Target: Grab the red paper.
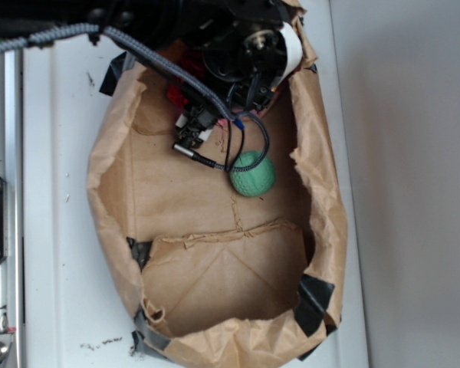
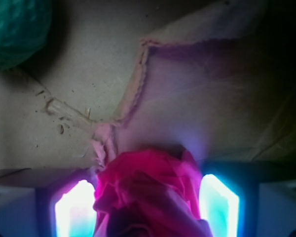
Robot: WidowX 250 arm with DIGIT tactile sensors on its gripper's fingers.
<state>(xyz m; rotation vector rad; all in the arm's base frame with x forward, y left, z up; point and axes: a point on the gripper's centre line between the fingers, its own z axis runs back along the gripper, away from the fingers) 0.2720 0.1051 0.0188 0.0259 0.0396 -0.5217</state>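
The red paper (image 2: 153, 187) is a wrinkly red wad filling the gap between my gripper's (image 2: 147, 195) two glowing pads (image 2: 74, 212), touching both sides in the wrist view. The gripper is shut on it. In the exterior view only scraps of the red paper (image 1: 176, 96) show under the black arm (image 1: 238, 46), at the far end of the brown paper bag (image 1: 215, 207). The rest of the wad is hidden by the arm.
A green textured ball (image 1: 253, 174) lies on the bag floor just below the arm, and shows as the green ball (image 2: 15, 29) at the wrist view's top left. The bag's crumpled walls (image 1: 326, 192) rise all round. A metal rail (image 1: 0, 192) runs along the left.
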